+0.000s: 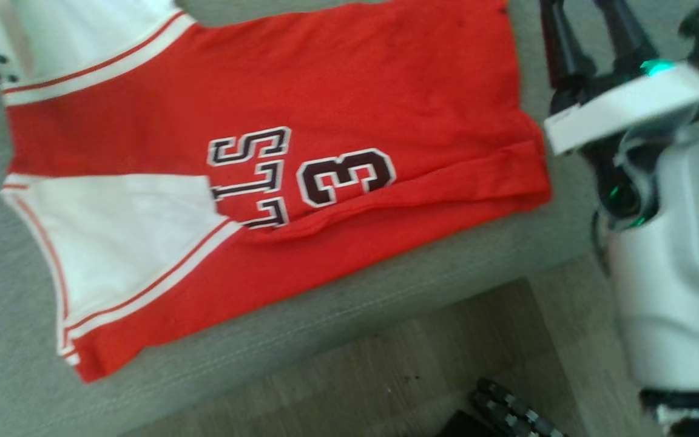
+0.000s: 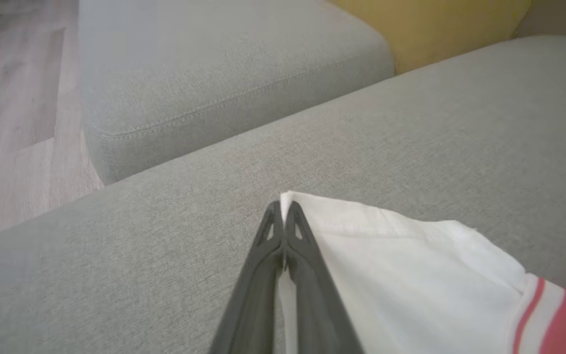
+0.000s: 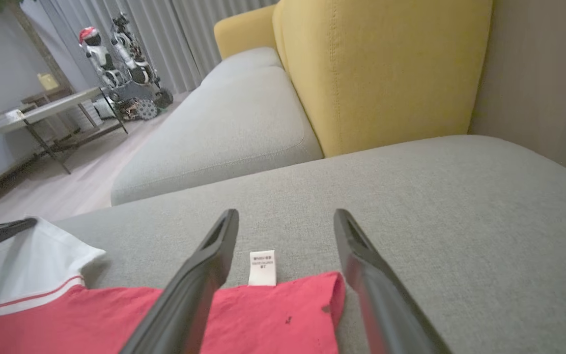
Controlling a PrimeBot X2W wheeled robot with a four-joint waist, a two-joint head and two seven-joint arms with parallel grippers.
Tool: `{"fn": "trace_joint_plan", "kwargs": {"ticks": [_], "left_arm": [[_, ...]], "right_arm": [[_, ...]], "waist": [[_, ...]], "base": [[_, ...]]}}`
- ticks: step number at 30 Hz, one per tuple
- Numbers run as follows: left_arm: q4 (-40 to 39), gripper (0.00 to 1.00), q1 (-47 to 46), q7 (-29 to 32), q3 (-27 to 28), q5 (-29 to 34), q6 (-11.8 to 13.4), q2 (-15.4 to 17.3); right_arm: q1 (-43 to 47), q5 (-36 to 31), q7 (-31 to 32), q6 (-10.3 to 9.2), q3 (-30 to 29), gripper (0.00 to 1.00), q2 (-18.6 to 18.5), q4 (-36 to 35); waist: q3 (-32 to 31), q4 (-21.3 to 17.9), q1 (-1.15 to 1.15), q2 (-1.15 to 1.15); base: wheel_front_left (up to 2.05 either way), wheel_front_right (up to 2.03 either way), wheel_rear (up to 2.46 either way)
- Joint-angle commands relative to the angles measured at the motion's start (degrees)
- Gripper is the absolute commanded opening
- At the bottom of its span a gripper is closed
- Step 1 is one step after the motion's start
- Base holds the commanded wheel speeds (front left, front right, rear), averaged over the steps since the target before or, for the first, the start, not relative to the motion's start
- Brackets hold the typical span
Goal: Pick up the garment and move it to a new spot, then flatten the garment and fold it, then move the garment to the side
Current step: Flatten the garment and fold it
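The red-and-white jersey [image 1: 276, 182] lies spread on the grey sofa seat [image 1: 349, 303]. The left gripper [image 2: 283, 209] pinches just the white sleeve corner, fingers pressed together; so thin a bite could slip in a lift. The right gripper [image 3: 285, 219], fingers spread astride the hem corner, holds nothing, so a one-sided pull would bunch the cloth. One jersey, two grippers, one hem label [image 3: 262, 268].
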Motion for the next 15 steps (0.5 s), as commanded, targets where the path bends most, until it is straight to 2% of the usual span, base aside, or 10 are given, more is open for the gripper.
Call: {"fn": "trace_joint_plan", "kwargs": {"ticks": [1, 4, 8, 12, 15], "left_arm": [[-2.0, 0.0, -1.5, -1.53, 1.61, 0.17, 0.1, 1.92], [-2.97, 0.0, -0.18, -5.57, 1.41, 0.08, 0.35, 0.45], [-4.28, 0.0, 1.53, -8.59, 1.11, -0.63, 0.42, -1.49], [-5.54, 0.0, 2.1, -9.4, 0.25, -0.52, 0.47, -2.44], [-6.16, 0.0, 2.31, -9.68, -0.19, -0.6, 0.45, -2.88]], "right_arm": [[-2.02, -0.28, 1.16, 0.36, 0.26, 1.0, -0.62, -1.02], [-4.85, 2.57, 6.12, 0.36, -0.54, 1.0, -1.74, 3.03], [-8.87, 10.54, 15.53, 0.36, -2.78, 1.0, -3.47, 8.41], [-12.79, 7.8, 19.53, 0.36, -2.81, 1.0, -8.44, 13.42], [-14.64, 5.34, 21.01, 0.36, -2.4, 1.0, -10.23, 17.05]], "waist": [[-0.79, 2.38, 0.0, 0.0], [-1.26, 4.95, 0.0, 0.0], [-1.32, 7.67, 0.0, 0.0], [-0.57, 9.42, 0.0, 0.0], [-0.22, 10.1, 0.0, 0.0]], "base": [[0.0, 0.0, 0.0], [0.0, 0.0, 0.0], [0.0, 0.0, 0.0], [0.0, 0.0, 0.0], [0.0, 0.0, 0.0]]}}
